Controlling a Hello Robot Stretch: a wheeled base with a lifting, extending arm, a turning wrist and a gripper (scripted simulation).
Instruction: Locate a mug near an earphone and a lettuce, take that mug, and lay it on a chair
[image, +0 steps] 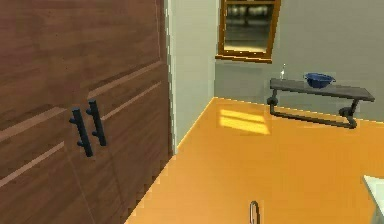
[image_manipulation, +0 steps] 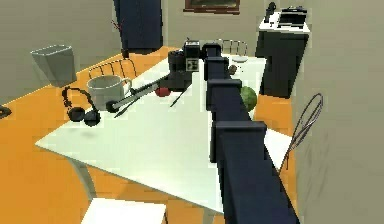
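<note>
The arm (image_manipulation: 235, 140) reaches out as a dark bar over a white table (image_manipulation: 150, 140). At its far end the gripper (image_manipulation: 172, 88) hangs above the tabletop next to a small red thing (image_manipulation: 163, 91); I cannot tell whether it holds anything. Black headphones (image_manipulation: 72, 102) lie at the table's left corner, beside a pale round mug (image_manipulation: 106, 90). A green round lettuce (image_manipulation: 248, 97) sits just right of the arm. Wire chairs stand at the table's right side (image_manipulation: 305, 125) and far end (image_manipulation: 236, 46).
A grey bin (image_manipulation: 55, 62) stands on the orange floor to the left, and a dark cabinet (image_manipulation: 284, 55) at the back right. A white stool (image_manipulation: 120, 212) is near the bottom edge. Ahead are wooden doors (image: 80, 110) and a dark wall shelf (image: 322, 92) bearing a blue bowl (image: 319, 79).
</note>
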